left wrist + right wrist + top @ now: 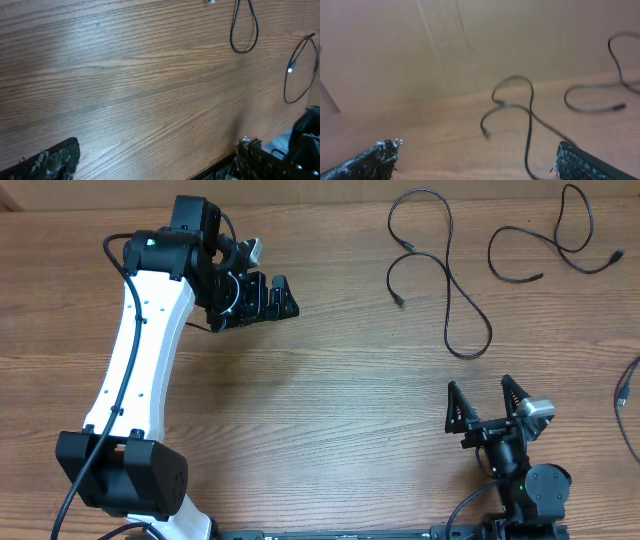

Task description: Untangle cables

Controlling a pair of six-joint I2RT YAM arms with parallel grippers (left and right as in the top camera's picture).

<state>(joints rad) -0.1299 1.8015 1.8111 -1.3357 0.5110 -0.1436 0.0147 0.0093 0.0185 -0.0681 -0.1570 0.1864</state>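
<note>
Left tool [268,298] and right tool [479,385] gape wide, empty; cables [490,335] lie loose near the desk's [330,410] far-right corner.

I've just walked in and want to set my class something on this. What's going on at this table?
Two robot arms are set to untangle cables, but neither is holding anything. The left gripper is open over bare wooden table, and the right gripper is open near the front edge. Three thin black cords lie apart: a looped cable ahead of the right gripper, a second cable farther right, and a third cable cut off at the right edge.
</note>
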